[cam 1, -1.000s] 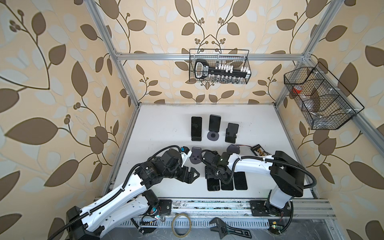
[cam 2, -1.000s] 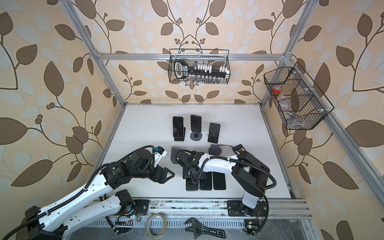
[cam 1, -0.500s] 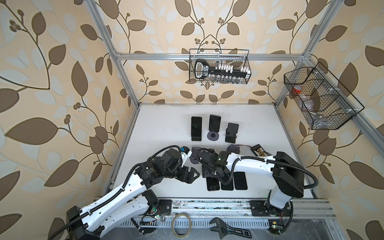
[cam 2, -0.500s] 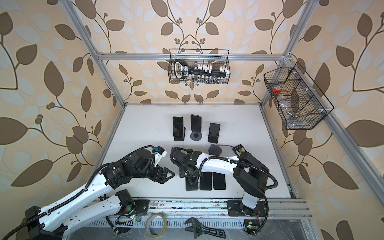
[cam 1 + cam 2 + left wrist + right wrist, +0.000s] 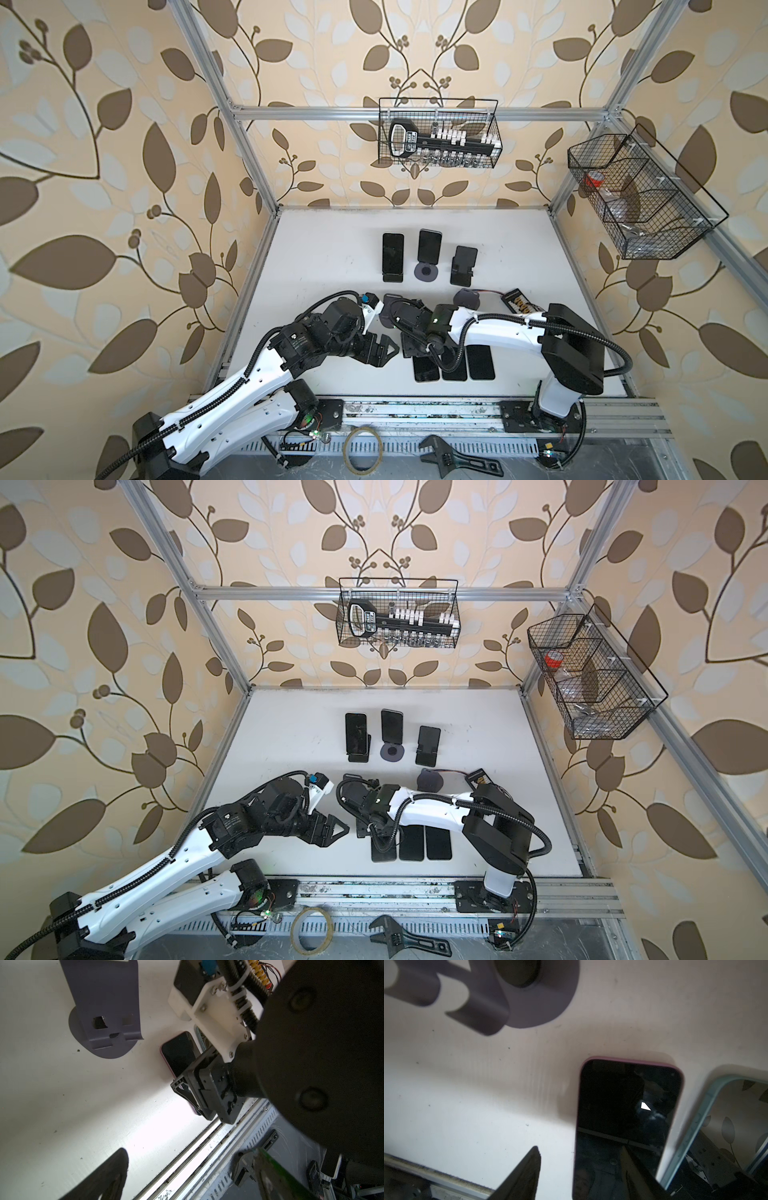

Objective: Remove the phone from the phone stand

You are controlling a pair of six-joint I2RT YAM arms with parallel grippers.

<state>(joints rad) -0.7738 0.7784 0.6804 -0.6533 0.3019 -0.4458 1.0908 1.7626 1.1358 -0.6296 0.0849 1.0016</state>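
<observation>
A pink-cased phone (image 5: 623,1095) lies flat on the white table (image 5: 324,257), leftmost in a front row of flat phones (image 5: 426,370). An empty purple phone stand (image 5: 106,1012) stands just behind it (image 5: 388,309). My right gripper (image 5: 579,1150) hovers open over this phone's left edge, one finger above the screen and one above bare table, holding nothing. My left gripper (image 5: 386,353) stands open and empty to the left (image 5: 191,1151). At the back, three more phones (image 5: 393,253) lean on stands.
A teal-cased phone (image 5: 726,1126) lies right beside the pink one. A second empty stand (image 5: 467,297) and a wired connector board (image 5: 519,301) sit mid-right. Wire baskets hang on the back wall (image 5: 438,139) and right wall (image 5: 640,195). A wrench (image 5: 457,457) lies beyond the front rail.
My right gripper has shifted slightly left over the flat phones and its jaws have drawn closer together. The left arm has not moved.
</observation>
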